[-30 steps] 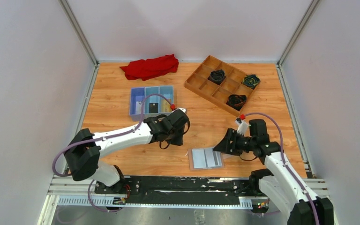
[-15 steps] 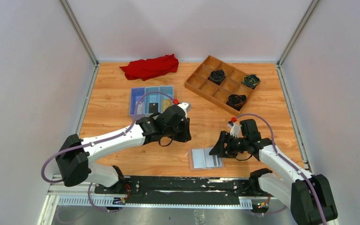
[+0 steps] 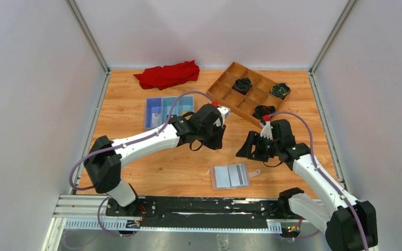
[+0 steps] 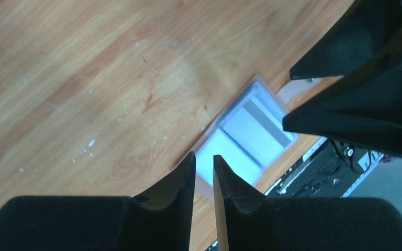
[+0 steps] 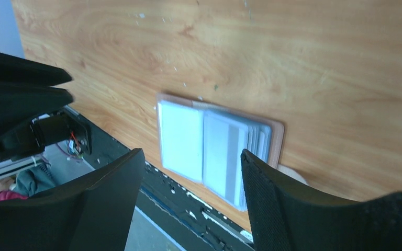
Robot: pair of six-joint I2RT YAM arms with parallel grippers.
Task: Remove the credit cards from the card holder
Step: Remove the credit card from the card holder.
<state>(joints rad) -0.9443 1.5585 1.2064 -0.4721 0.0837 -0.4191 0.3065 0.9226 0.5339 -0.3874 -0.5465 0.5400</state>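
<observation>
The card holder lies open and flat near the table's front edge, grey inside with a tan-pink rim. A pale credit card fills its left panel. A grey-striped card tops several stacked ones in the right panel. My right gripper hovers up and to the right of the holder, open wide with nothing between its fingers. My left gripper hangs further back over bare wood. Its jaws stand a narrow gap apart with nothing in it; the holder shows beyond them.
A blue three-compartment tray sits behind the left arm, partly covered by it. A wooden grid tray with dark bundles stands at the back right. A red cloth lies at the back. The black rail runs along the front edge.
The left arm swung right and towards the back. The right gripper rose slightly, pulled back and opened wider. The holder stayed put.
</observation>
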